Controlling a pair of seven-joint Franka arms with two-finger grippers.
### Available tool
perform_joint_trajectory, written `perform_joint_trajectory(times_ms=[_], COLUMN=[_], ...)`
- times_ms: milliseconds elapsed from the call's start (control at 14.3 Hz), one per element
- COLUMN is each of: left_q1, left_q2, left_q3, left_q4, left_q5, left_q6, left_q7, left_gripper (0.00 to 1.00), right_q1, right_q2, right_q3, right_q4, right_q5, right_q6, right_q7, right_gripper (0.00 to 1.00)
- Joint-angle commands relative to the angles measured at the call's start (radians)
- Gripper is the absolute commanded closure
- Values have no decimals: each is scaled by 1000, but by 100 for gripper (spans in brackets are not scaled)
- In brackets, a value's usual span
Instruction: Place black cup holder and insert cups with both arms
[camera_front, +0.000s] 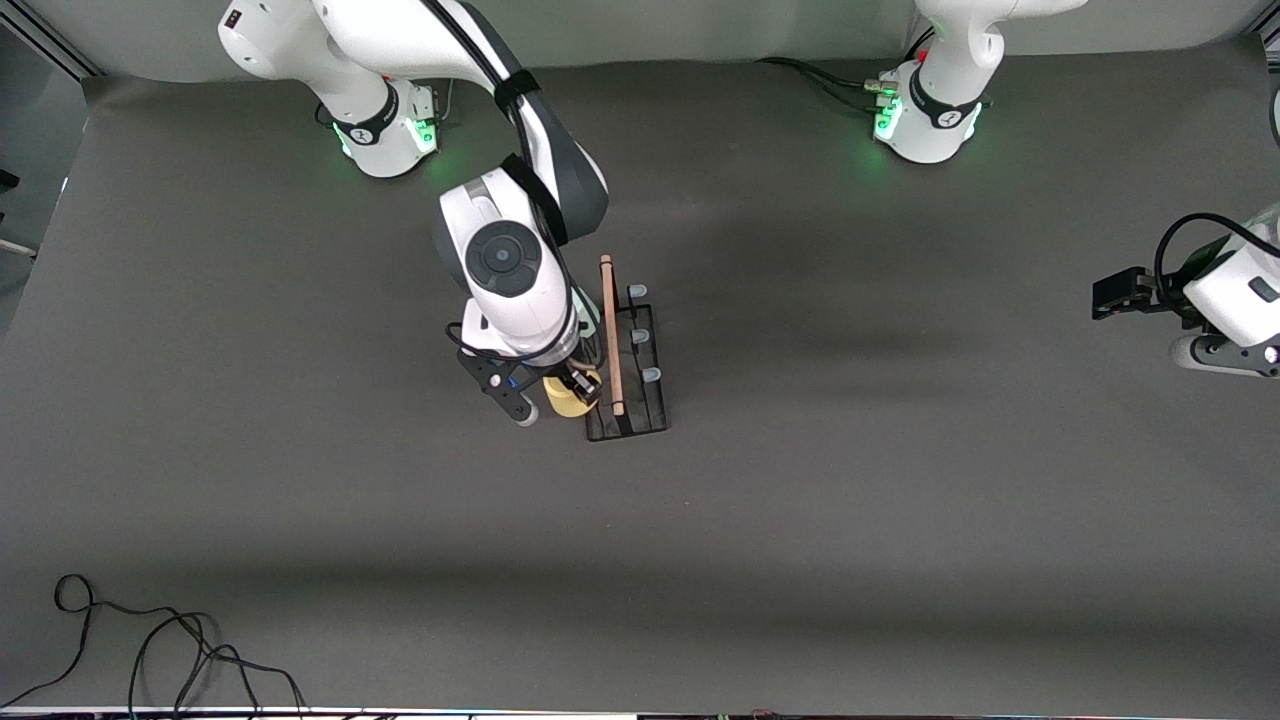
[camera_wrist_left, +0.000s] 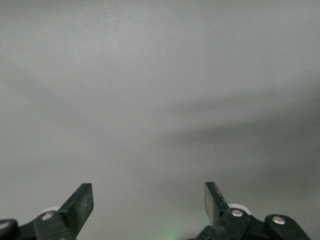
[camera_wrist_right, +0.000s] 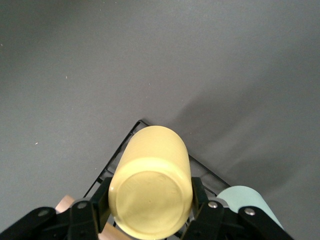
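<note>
The black cup holder (camera_front: 627, 400) stands mid-table, with its wooden rod handle (camera_front: 611, 335) on top and three bare pale-tipped pegs (camera_front: 641, 338) on the side toward the left arm's end. My right gripper (camera_front: 575, 388) is shut on the pastel yellow cup (camera_front: 568, 395). It holds the cup upside down over the holder's corner nearest the front camera. In the right wrist view the yellow cup (camera_wrist_right: 152, 185) sits between the fingers above the rack's wire corner (camera_wrist_right: 125, 145). The mint green cup (camera_wrist_right: 245, 200) is beside it. The light blue cup is hidden. My left gripper (camera_wrist_left: 149, 200) is open and empty.
The left arm (camera_front: 1235, 290) waits at its own end of the table, its gripper over bare grey mat. A loose black cable (camera_front: 150, 650) lies at the table's front corner toward the right arm's end. The right arm's wrist (camera_front: 505, 270) covers the holder's other side.
</note>
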Motion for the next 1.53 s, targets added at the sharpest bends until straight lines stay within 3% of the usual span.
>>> perform_joint_trajectory(times_ms=[0, 139, 209, 279, 348, 488, 906, 1185, 1324, 1463], left_q1=[-2, -2, -2, -2, -2, -2, -4, -4, -2, -3], left_q2=[1, 1, 1, 1, 1, 1, 1, 1, 1, 1], left_q3=[2, 2, 2, 2, 2, 2, 2, 2, 2, 2], left_q4=[8, 8, 8, 8, 8, 8, 9, 8, 9, 9], left_q5=[-9, -9, -9, -9, -9, -9, -9, -9, -9, -9], left_q6=[-7, -7, -7, -7, -7, -7, -5, -5, -5, -5], left_q7=[-9, -9, -9, -7, -7, -7, -9, -9, -9, -9], left_gripper=[1, 1, 1, 1, 1, 1, 1, 1, 0, 0], right_q1=[16, 22, 20, 17, 17, 8, -27, -26, -50, -149], right_q2=[19, 39, 40, 38, 32, 0, -107, -262, -368, -463], right_q3=[-8, -8, -8, -8, -8, -12, -31, -74, -75, -46], right_q4=[-8, -18, -18, -17, -15, 8, 236, 218, 128, 53], right_q5=[1, 12, 13, 15, 13, 12, -7, -69, -120, -154], right_q6=[38, 68, 71, 71, 66, 46, -371, -538, -537, -532], right_q7=[28, 28, 28, 27, 25, 11, -25, -263, -428, -574], right_gripper=[89, 88, 58, 5, 0, 0, 0, 0, 0, 0])
